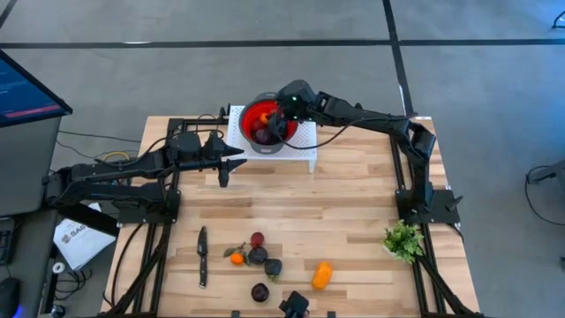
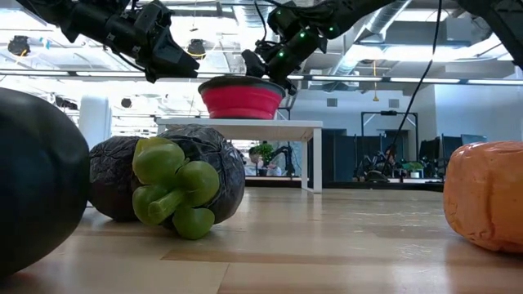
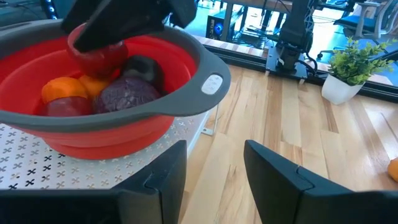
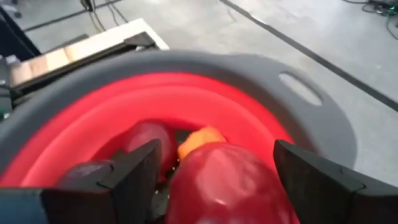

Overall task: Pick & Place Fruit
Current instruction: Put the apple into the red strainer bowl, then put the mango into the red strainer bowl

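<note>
Nearest us on the worktop (image 1: pixel 353 199), several fruit (image 1: pixel 258 257) lie loose, awaiting pickup. Farther off, our left tool (image 1: pixel 223 176) hovers empty, fingers partly spread, beside the white stand (image 1: pixel 305 141). Farthest, our right tool (image 4: pixel 211 180) hangs over the red bowl (image 4: pixel 261 118), spread around a red fruit (image 4: pixel 224 186), apparently letting it drop in.

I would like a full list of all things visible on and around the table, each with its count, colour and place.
Bowl: one, red with grey rim, on the white stand.
Stand: one, white, table's far edge.
Fruit in bowl: several; red, orange, purple.
Fruit on table: about six; purple, red, orange; near edge.
Knife: one, black, left of the loose fruit.
Plant: one, green, right side.
Monitor: one, desk at left.
Left gripper: open, empty, beside the stand.
Right gripper: over the bowl, fingers either side of a red fruit.
</note>
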Tool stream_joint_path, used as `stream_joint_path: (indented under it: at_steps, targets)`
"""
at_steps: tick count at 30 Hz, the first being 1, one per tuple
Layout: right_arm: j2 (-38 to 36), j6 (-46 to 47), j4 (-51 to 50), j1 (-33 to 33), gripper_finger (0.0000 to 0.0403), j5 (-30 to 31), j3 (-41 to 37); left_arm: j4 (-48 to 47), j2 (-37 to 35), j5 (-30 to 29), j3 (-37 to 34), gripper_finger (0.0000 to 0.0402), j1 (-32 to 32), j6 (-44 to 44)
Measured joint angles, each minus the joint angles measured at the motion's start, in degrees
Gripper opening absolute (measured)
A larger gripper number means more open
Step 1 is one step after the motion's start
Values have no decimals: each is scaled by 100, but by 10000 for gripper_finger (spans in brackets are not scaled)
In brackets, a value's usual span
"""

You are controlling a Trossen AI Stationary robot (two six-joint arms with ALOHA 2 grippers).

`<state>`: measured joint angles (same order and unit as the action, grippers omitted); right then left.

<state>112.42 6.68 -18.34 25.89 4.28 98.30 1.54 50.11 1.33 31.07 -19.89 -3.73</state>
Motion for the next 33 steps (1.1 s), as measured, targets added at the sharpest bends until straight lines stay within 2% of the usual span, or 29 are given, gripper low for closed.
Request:
stream_joint_path:
  at_steps: [13,22,26,33]
  targets:
    - [1,-130,-94,46,302,-258,-2,-1,0,0,0,153,1,0]
    - [-10,-129,627,92,302,-239,-2,-2,0,0,0,153,1,0]
    - [-139,-293,731,6,302,12,-13,-4,0,2,-1,153,1,0]
    - [-793,-1413,333,-861,302,1203,-2,-19,0,2,-2,153,0,7]
